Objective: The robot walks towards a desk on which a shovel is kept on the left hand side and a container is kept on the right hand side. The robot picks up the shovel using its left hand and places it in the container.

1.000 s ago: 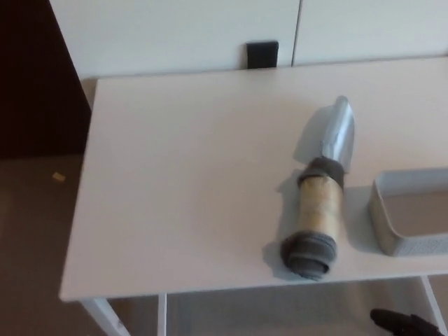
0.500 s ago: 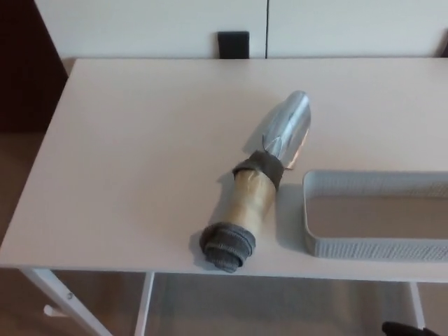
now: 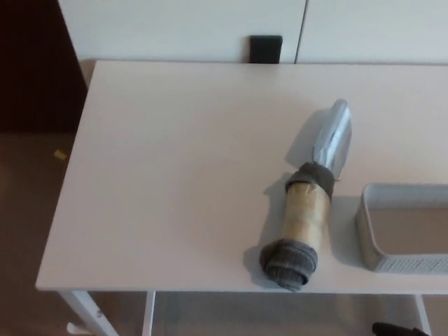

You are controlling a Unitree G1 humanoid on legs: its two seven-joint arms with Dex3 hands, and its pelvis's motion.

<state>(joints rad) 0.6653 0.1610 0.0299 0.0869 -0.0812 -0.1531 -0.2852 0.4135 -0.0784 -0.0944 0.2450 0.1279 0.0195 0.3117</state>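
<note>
White bench (image 3: 175, 175) with bare surface open across its left half, shovel (image 3: 308, 203) lying near the front edge, handle toward it, container (image 3: 402, 231) just right, right hand (image 3: 399, 329) a dark sliver below the edge, fingers' state unclear, left hand unseen

I see the shovel with a silver metal blade and a tan handle capped in dark grey (image 3: 308, 203) lying flat, blade pointing far and slightly right, handle end near the desk's near edge. Just right of its handle sits the pale grey textured rectangular container (image 3: 402, 262), upright and cut off by the right edge.
</note>
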